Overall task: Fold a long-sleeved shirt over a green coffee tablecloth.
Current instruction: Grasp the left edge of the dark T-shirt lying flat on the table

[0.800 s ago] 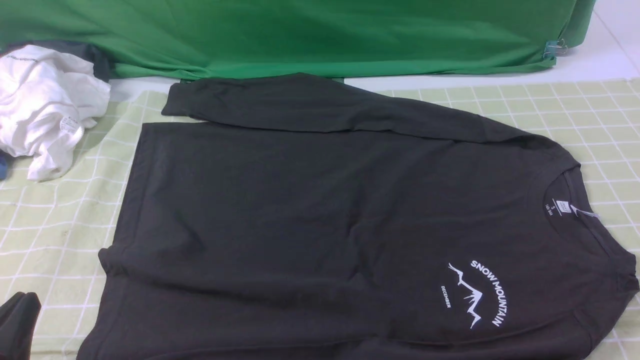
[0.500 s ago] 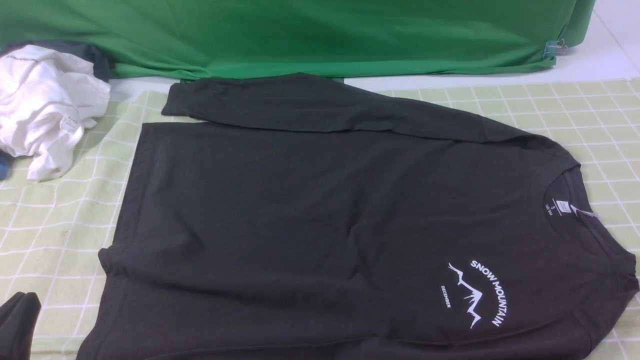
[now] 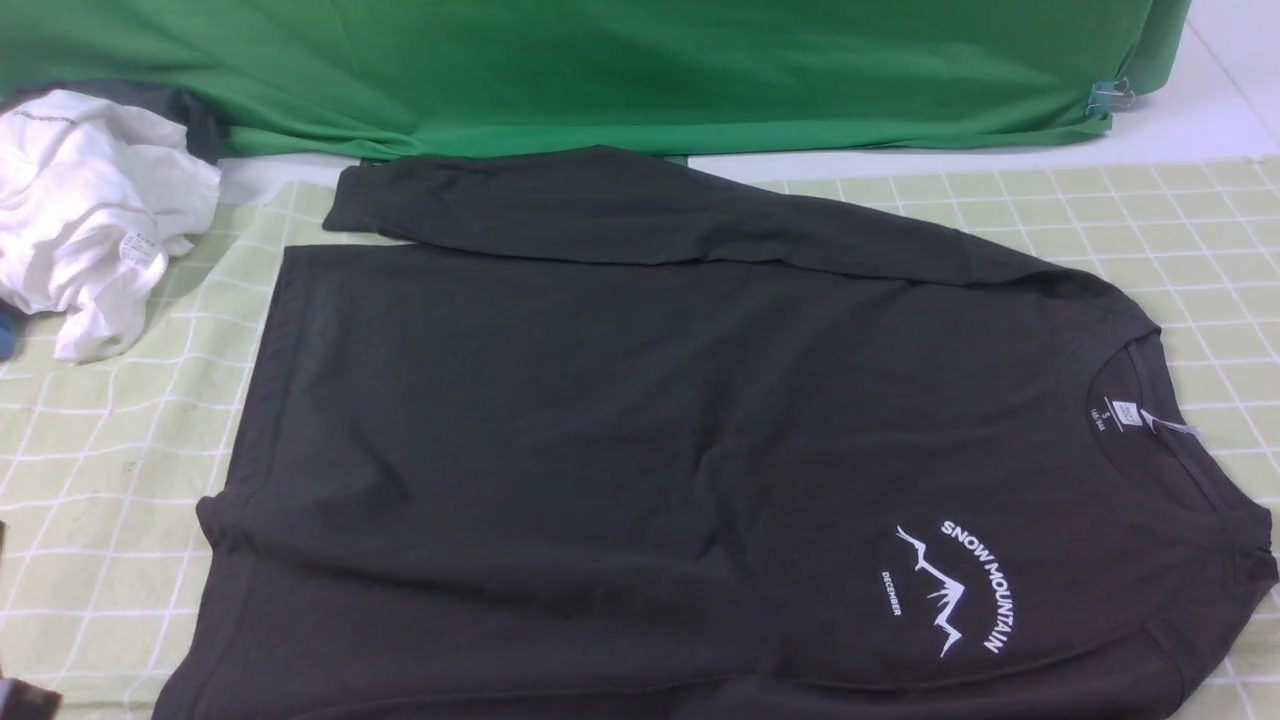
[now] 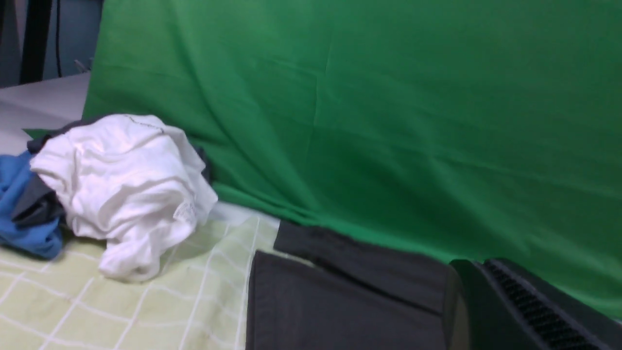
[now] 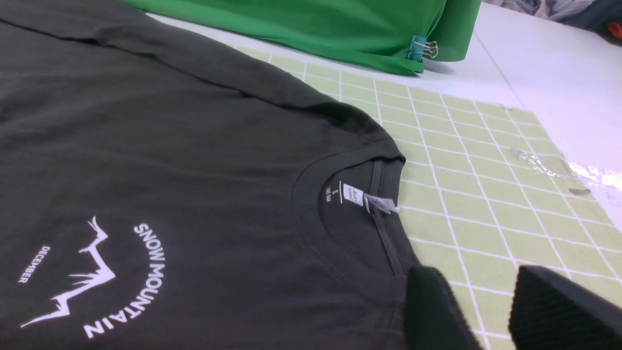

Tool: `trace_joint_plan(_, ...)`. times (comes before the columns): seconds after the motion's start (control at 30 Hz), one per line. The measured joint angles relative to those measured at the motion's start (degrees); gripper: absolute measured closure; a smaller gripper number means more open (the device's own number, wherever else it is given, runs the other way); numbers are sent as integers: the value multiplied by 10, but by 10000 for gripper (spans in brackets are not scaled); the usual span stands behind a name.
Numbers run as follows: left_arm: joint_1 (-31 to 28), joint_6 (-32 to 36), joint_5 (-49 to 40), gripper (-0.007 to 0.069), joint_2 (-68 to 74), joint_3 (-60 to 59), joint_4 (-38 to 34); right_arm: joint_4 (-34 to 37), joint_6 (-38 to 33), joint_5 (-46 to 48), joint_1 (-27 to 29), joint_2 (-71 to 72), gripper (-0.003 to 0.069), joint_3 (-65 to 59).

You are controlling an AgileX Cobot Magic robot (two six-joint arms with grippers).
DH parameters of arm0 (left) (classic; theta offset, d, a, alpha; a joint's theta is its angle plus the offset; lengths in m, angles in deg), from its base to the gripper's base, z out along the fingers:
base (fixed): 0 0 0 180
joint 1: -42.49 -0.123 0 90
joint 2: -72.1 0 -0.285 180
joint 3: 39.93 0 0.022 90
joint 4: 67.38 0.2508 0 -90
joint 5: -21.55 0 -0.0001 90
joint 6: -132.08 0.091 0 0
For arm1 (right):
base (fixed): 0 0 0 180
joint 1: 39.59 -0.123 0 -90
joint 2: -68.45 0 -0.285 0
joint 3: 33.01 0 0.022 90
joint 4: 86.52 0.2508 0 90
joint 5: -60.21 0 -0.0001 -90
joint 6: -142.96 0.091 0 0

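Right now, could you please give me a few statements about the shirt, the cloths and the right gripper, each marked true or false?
1. The long-sleeved shirt lies spread out on the green coffee tablecloth. True.
2. Its collar lies toward the robot's left. False: the collar is on the robot's right, with the hem on the left.
3. A crumpled white garment sits at the far left, apart from the shirt. True.
4. The right gripper is clamped on the collar. False: its jaws stand open and empty, close to the collar.
5. One sleeve lies along the shirt's far edge. True.
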Motion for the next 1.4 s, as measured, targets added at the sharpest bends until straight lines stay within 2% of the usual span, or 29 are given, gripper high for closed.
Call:
trace_joint_plan(0.27, 0, -22, 94, 611, 0, 0, -4, 0, 0, 0, 0, 0, 414, 0)
trace_joint_plan(0.4, 0, -94, 249, 611, 0, 0, 7, 0, 0, -16, 0, 0, 414, 0)
trace_joint_plan(0.5, 0, -126, 273, 611, 0, 18, 35, 6, 16, -62, 0, 0, 414, 0)
trace_joint_plan(0.57, 0, -140, 227, 611, 5, 65, 52, 18, 67, -123, 0, 0, 414, 0)
trace_joint_plan(0.63, 0, -148, 145, 611, 27, 132, 59, 24, 137, -175, 0, 0, 414, 0)
trace_joint_plan(0.73, 0, -149, 34, 611, 66, 206, 66, 26, 195, -208, 0, 0, 414, 0)
trace_joint_plan(0.77, 0, -149, -15, 611, 92, 234, 71, 26, 210, -221, 0, 0, 414, 0)
trace_joint_plan(0.8, 0, -145, -103, 611, 134, 280, 78, 26, 226, -232, 0, 0, 414, 0)
trace_joint_plan(0.93, 0, -82, -332, 611, 289, 364, 80, 26, 241, -242, 0, 0, 414, 0)
trace_joint_plan(1.1, 0, -18, -456, 611, 435, 371, 77, 26, 302, -262, 0, 0, 414, 0)
trace_joint_plan(1.17, 0, 8, -487, 611, 493, 371, 79, 27, 321, -224, -2, 0, 429, 13)
trace_joint_plan(1.27, 0, 21, -498, 611, 540, 368, 85, 28, 315, -140, -14, -11, 490, 66)
trace_joint_plan(1.33, 0, 30, -506, 611, 593, 360, 91, 30, 271, -21, -40, -54, 596, 153)
trace_joint_plan(1.4, 0, 30, -509, 611, 609, 360, 91, 30, 251, 26, -52, -88, 629, 191)
